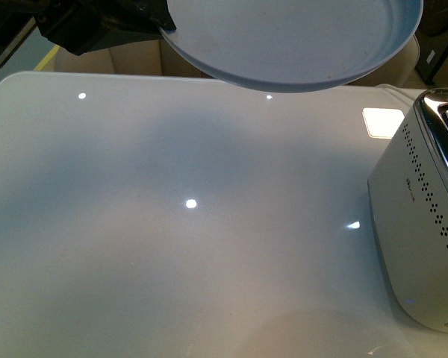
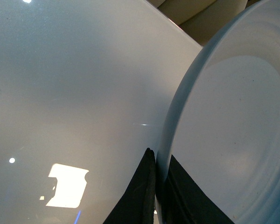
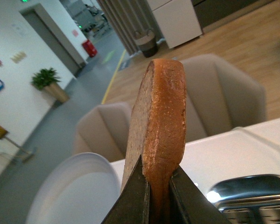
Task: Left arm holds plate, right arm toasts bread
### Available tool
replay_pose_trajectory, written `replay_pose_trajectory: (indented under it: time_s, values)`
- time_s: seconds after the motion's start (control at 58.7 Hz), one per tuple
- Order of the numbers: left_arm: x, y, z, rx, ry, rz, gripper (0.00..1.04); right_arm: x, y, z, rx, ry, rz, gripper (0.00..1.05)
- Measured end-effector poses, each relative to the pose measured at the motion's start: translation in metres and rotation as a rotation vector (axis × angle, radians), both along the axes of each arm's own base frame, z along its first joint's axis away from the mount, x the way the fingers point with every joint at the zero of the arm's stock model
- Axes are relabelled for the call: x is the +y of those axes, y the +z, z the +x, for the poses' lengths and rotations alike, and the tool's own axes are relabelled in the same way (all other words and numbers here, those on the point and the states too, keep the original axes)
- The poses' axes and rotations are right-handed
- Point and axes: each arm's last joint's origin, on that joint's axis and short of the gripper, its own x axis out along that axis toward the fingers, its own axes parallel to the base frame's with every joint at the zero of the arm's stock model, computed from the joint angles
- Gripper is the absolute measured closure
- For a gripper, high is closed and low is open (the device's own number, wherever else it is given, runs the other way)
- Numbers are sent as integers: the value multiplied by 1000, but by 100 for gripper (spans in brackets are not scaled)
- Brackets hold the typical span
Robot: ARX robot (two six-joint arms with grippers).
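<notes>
The pale blue-white plate point(image 1: 299, 41) hangs in the air above the far side of the white table, empty. My left gripper point(image 1: 158, 19) is shut on its rim at the top left of the front view. In the left wrist view the black fingers point(image 2: 140, 196) pinch the plate's rim point(image 2: 177, 116). My right gripper point(image 3: 157, 179) is shut on the bread point(image 3: 161, 116), a brown slice held upright, edge on, above the toaster point(image 3: 252, 198). The plate also shows in the right wrist view point(image 3: 74, 191). The right arm is out of the front view.
A silver toaster point(image 1: 425, 216) with a perforated side stands at the right edge of the white table point(image 1: 172, 224). Beige armchairs point(image 3: 214, 93) stand beyond the table's far edge.
</notes>
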Motion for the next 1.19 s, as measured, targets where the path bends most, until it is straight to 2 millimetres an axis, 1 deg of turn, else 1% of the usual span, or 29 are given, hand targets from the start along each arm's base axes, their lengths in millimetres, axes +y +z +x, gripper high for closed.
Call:
replay_pose_trajectory:
  time_s: [0.119,0.221,0.341,0.46,0.903,1.193]
  values:
    - [0,0,0,0,0,0,102,-10,-5,-11,61,-45,-192,101]
    - [0,0,0,0,0,0,102,-13,-20,-17,120,-45,-322,101]
    - [0,0,0,0,0,0,102,-13,-34,-15,170,-31,-402,101]
    - [0,0,0,0,0,0,102,-12,-55,-10,242,-45,-492,101]
    - [0,0,0,0,0,0,102,-5,-85,-5,344,-22,-561,101]
    - [0,0,0,0,0,0,102,-2,-95,4,362,-19,-582,101]
